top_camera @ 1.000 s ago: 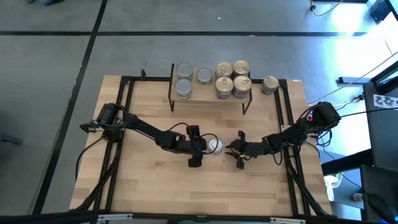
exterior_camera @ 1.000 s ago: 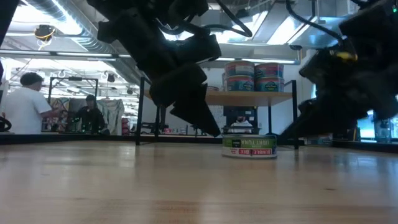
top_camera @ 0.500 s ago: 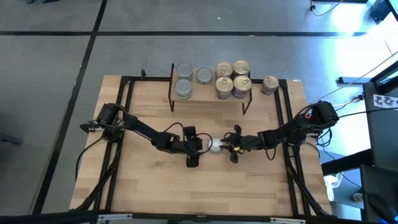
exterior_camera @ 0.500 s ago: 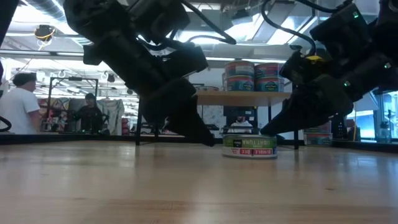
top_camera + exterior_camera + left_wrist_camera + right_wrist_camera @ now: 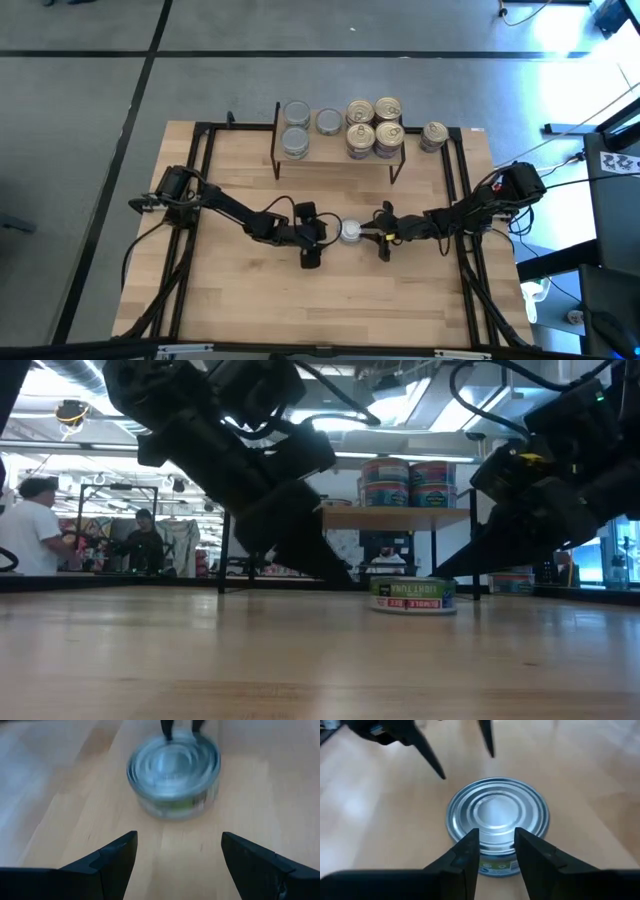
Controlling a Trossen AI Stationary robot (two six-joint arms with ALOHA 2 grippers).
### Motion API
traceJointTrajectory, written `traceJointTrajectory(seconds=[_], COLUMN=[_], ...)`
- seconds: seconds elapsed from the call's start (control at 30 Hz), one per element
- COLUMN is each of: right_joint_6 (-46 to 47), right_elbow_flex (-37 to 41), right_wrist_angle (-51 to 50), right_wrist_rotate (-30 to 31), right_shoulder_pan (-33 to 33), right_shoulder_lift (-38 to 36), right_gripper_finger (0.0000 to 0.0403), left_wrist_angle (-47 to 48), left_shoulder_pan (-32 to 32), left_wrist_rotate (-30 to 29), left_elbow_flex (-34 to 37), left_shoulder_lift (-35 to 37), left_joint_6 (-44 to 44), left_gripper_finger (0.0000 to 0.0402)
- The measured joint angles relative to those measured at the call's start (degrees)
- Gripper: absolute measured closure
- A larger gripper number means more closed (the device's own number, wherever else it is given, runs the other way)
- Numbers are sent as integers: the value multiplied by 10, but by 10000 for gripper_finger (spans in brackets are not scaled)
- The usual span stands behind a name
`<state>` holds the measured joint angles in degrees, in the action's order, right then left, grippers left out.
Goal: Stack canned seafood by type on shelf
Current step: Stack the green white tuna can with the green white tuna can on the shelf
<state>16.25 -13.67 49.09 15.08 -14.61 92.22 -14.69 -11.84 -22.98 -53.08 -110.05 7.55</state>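
Right gripper (image 5: 496,847) sat low just beside the silver-lidded can (image 5: 350,232), its fingers too narrowly parted to straddle the tin and pointed at its side wall, while the left gripper (image 5: 176,855) on the can's far side stood wide with nothing in it. To do this step well, the right fingers probably needed to spread past the can's rim, settle evenly around it before closing, then lift clear toward the shelf (image 5: 338,151) beyond.

silver-grey ringed lid, green label on the tin (image 5: 497,817)
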Motion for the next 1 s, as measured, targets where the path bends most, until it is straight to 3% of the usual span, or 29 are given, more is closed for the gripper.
traceJointTrajectory(seconds=[0.27,0.47,0.67,0.87,1.0], right_joint_6=[1,17,15,4,-20], right_elbow_flex=[-5,-5,-7,-14,-34], right_wrist_angle=[4,-66,-177,-190,-272], right_wrist_rotate=[-56,-85,-75,-71,-65], right_shoulder_pan=[0,0,0,0,0], right_shoulder_lift=[-13,-66,-129,-170,-200], right_gripper_finger=[260,159,70,53,52], left_wrist_angle=[-61,-61,-89,-140,-164], left_shoulder_pan=[0,10,24,28,28], left_wrist_rotate=[10,22,59,61,61], left_elbow_flex=[0,0,-1,-1,-1], left_shoulder_lift=[-21,-25,-33,-59,-70], left_joint_6=[1,29,30,21,6], left_gripper_finger=[116,116,116,116,116])
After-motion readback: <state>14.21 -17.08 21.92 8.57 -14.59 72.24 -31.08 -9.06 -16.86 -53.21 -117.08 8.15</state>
